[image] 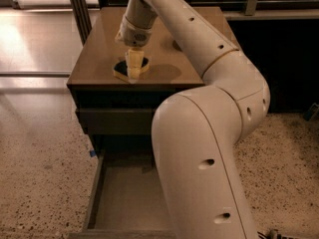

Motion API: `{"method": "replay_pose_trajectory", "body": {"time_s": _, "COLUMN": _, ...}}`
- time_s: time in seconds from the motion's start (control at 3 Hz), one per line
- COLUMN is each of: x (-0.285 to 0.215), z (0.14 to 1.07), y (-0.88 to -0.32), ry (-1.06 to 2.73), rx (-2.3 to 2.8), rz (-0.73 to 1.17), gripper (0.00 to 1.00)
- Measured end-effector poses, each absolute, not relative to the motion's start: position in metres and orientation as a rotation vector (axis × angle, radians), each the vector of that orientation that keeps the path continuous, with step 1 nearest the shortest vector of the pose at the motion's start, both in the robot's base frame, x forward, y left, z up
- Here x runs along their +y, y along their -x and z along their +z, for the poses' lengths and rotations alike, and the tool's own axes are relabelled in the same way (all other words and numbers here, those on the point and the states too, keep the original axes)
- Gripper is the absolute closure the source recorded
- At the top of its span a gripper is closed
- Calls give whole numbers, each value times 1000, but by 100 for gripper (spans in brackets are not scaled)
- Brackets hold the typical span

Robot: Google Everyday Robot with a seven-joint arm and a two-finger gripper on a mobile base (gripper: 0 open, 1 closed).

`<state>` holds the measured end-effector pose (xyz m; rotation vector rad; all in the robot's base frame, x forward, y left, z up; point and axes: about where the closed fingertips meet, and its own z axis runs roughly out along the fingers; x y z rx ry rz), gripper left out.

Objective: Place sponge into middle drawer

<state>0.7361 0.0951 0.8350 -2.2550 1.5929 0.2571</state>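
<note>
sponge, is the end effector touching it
Cannot tell. In the camera view the end effector sits low over the sponge on the cabinet top and overlaps it, so neither contact nor a gap shows plainly.

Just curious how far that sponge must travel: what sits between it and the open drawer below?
Camera view: only the closed top drawer front separates sponge from middle drawer. The gripper sits over the sponge on the cabinet top.
</note>
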Motion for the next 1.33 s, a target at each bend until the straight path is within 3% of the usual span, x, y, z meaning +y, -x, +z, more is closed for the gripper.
{"method": "replay_pose_trajectory", "body": {"time_s": 0.67, "x": 84, "z": 814, "y": -728, "ry": 2250, "rx": 1673, "rz": 338, "gripper": 0}}
{"method": "replay_pose_trajectory", "body": {"time_s": 1.33, "x": 84, "z": 814, "y": -728, "ry": 2250, "rx": 1673, "rz": 337, "gripper": 42}}
